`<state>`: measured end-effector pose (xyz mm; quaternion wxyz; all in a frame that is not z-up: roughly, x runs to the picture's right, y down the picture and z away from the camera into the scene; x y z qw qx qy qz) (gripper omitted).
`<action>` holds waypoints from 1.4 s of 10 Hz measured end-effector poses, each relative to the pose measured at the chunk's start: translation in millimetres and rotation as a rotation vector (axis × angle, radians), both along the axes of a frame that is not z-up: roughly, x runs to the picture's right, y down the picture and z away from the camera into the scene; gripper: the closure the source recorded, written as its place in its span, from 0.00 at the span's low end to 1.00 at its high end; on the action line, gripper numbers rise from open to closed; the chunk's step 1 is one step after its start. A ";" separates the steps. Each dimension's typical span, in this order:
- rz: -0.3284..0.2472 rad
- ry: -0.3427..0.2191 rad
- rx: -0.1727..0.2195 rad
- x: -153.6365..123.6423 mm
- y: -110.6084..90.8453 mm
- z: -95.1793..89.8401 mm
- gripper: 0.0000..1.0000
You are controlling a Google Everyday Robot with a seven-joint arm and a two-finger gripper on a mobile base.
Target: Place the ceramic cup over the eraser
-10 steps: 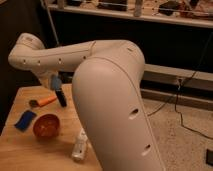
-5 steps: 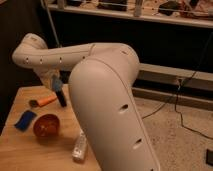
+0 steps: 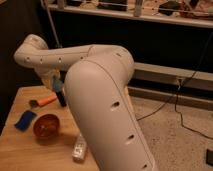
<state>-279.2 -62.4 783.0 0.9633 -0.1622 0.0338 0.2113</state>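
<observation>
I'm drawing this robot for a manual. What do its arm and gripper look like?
The arm is a smooth, off-white shell of thick rounded segments, dotted with small dark round holes along its sides, and bends through a bulbous elbow joint. No cables or labels show on it. The gripper, over the wooden table, shows as a dark, narrow piece with a blue part, below a pale wrist.

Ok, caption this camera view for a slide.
White arm fills the frame; shut gripper hangs above the wooden table beside the red bowl.
</observation>
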 end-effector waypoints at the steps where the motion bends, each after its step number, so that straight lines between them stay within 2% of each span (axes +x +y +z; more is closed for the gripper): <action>1: -0.001 0.002 -0.009 0.2 2.5 3.5 1.00; 5: 0.000 0.001 -0.027 0.5 9.1 11.2 0.97; 10: 0.029 0.035 -0.049 11.3 21.3 21.4 0.48; 11: 0.050 0.025 -0.048 10.9 22.5 23.0 0.36; 13: 0.090 -0.004 -0.053 8.5 26.1 24.4 0.22; 14: 0.109 -0.020 -0.058 7.7 28.6 24.9 0.20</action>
